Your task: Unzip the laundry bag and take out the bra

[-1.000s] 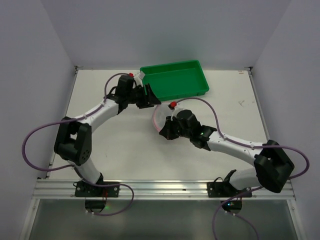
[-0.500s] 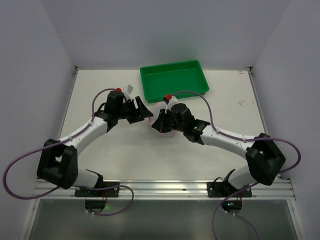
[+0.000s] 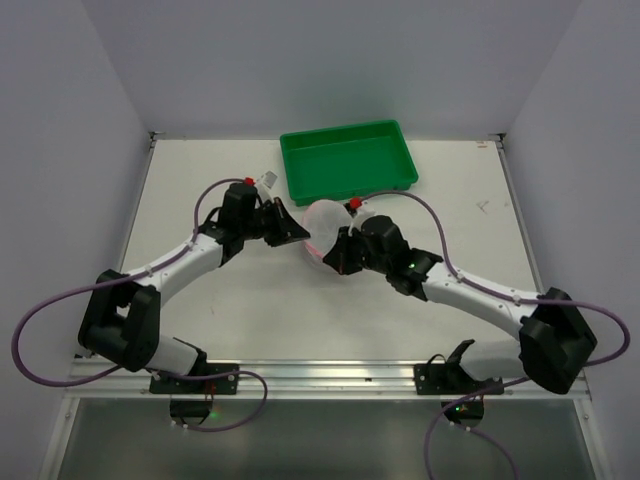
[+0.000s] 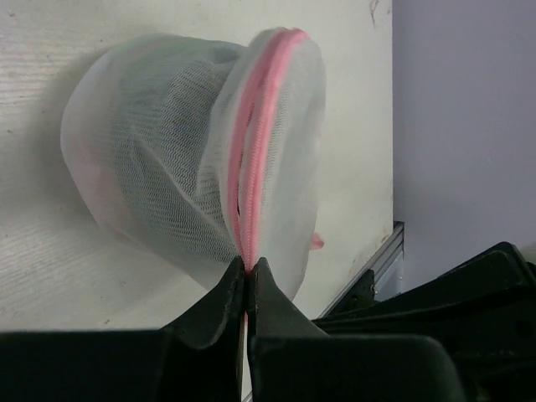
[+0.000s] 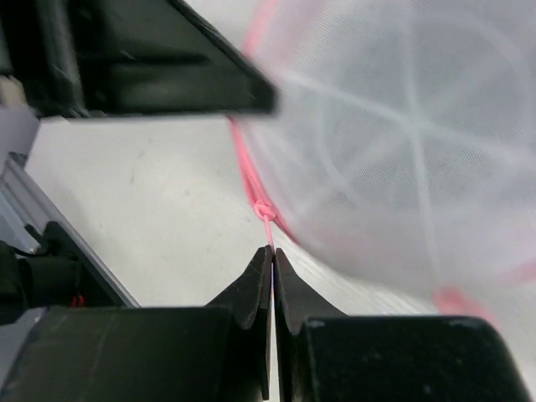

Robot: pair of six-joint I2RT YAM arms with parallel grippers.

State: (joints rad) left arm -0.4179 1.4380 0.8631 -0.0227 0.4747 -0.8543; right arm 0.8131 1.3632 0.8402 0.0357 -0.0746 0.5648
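Observation:
The laundry bag (image 3: 322, 222), a white mesh dome with a pink zipper edge (image 4: 261, 126), stands on its edge at the table's middle, between both grippers. My left gripper (image 3: 296, 233) is at its left side, shut on the pink zipper edge (image 4: 249, 266). My right gripper (image 3: 336, 258) is at its near side, shut on a thin pink cord (image 5: 268, 224) knotted to the bag's trim. In the left wrist view a darker patch (image 4: 163, 109) shows dimly through the mesh. The bra is not plainly visible.
A green rectangular tray (image 3: 348, 160) lies at the back of the table, just behind the bag. The left arm's black body (image 5: 142, 59) hangs close over the bag in the right wrist view. Walls close in the table on the left, right and back.
My left gripper came from beside the green tray to the bag and shut on its pink zipper edge. The right gripper stayed shut and the bag now stands more upright.

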